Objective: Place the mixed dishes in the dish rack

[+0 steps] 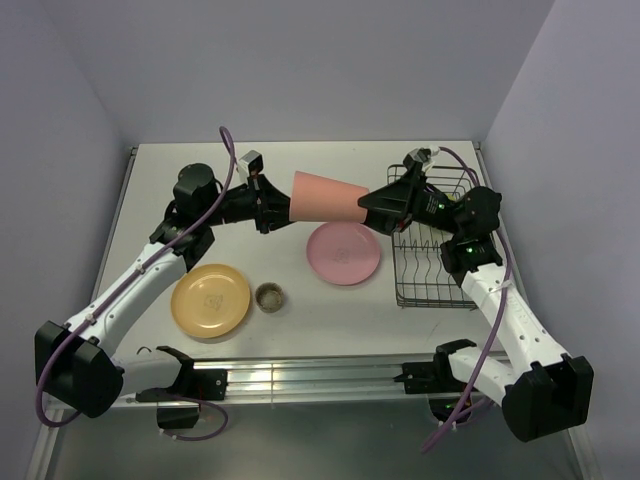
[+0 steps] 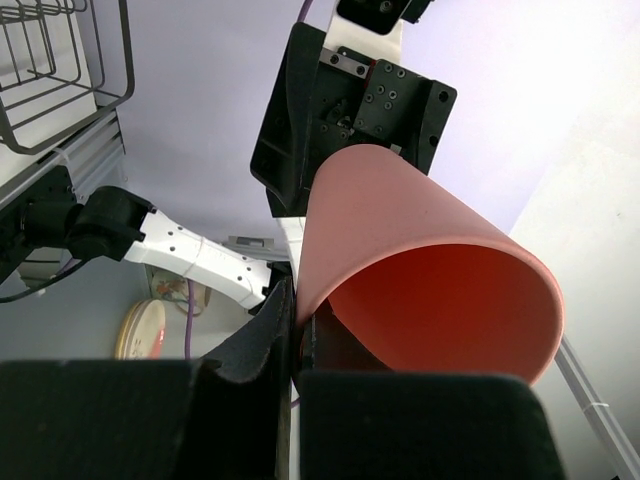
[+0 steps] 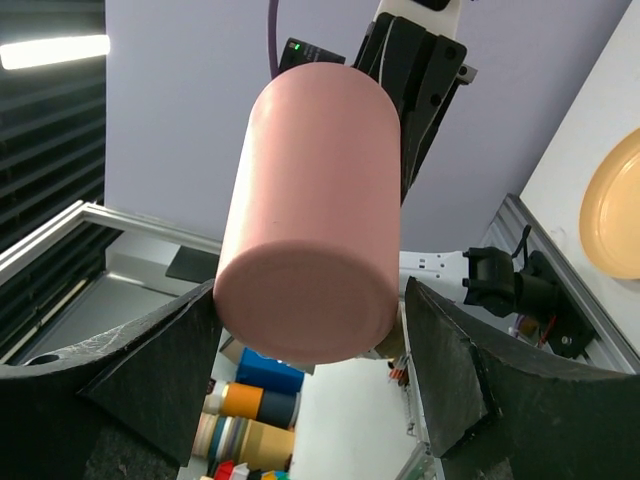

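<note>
Top external view has the salmon tumbler (image 1: 328, 197) up in the air over the table (image 1: 200, 170), lying sideways, long axis left to right, mouth toward my left claw (image 1: 276, 208) and flat base toward my right claw (image 1: 374, 212). Left claw is pinched tight on the rim wall; right claw's jaws stand wide either side of the base, gaps showing. Pink plate (image 1: 343, 252) sits right underneath, dish rack (image 1: 437, 270) just past its right edge, open table behind.

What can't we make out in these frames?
- Dish rack contents: top view, right arm covers part.
- Small cup inside: top view, too small.
- Pale orange plate: right wrist view, cut by right edge.
- Right gripper contact with tumbler: right wrist view, unclear.
</note>
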You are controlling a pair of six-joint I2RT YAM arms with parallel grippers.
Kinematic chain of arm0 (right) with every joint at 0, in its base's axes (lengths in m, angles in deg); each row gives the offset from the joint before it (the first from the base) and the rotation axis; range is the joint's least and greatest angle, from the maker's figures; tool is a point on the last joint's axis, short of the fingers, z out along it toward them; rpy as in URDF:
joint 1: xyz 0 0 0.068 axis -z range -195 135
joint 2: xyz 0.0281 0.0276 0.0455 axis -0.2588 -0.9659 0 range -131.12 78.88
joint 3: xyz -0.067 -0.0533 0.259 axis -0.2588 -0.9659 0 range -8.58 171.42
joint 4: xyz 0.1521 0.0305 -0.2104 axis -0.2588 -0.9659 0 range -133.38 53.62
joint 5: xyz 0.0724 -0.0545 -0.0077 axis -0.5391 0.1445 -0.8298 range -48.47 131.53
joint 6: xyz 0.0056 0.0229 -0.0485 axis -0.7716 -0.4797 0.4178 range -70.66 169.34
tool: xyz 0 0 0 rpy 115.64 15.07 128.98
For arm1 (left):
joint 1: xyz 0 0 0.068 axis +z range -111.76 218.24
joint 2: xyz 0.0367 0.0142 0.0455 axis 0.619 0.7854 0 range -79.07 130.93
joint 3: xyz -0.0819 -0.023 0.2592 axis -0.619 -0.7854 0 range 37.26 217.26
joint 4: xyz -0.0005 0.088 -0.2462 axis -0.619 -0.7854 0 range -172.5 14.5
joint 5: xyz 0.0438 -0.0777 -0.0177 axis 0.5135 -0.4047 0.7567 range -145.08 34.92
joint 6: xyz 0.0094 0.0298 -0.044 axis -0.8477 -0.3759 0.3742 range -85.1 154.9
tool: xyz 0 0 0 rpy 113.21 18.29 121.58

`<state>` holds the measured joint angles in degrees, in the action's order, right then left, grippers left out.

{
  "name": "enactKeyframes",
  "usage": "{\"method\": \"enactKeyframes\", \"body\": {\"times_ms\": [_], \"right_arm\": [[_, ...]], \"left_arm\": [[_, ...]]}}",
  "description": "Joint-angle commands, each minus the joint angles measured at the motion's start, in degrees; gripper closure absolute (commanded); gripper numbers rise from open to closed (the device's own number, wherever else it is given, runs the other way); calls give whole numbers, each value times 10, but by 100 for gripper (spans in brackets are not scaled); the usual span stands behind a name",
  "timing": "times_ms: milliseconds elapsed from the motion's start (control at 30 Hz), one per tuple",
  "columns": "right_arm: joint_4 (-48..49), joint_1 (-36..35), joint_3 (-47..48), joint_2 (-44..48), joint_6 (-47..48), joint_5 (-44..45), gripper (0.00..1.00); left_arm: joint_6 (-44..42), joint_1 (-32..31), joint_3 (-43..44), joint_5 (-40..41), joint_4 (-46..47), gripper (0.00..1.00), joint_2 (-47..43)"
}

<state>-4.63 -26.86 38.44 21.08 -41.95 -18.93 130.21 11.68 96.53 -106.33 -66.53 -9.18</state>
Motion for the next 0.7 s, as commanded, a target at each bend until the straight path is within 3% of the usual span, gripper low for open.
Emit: {"method": "enactKeyframes", "body": {"times_ms": [0, 367, 533, 567, 600, 633, 667], "right_arm": [[31, -4, 29, -4, 5, 8, 21], [13, -7, 42, -15, 24, 11, 23], [23, -9, 38, -13, 16, 10, 31], [24, -11, 37, -13, 15, 9, 38], [27, -12, 39, -13, 15, 8, 67], [26, -12, 40, -13, 15, 9, 87], [16, -12, 42, -13, 18, 9, 100]], "left_arm": [[4, -2, 0, -17, 39, 100, -18], [9, -2, -9, -19, 42, 100, -18], [13, -2, -11, -20, 46, 100, -17], [14, -2, -11, -20, 47, 100, -16], [16, -2, -12, -20, 49, 100, -15], [17, -2, -12, -21, 50, 94, -14], [14, -2, -11, -20, 41, 78, -16]]}}
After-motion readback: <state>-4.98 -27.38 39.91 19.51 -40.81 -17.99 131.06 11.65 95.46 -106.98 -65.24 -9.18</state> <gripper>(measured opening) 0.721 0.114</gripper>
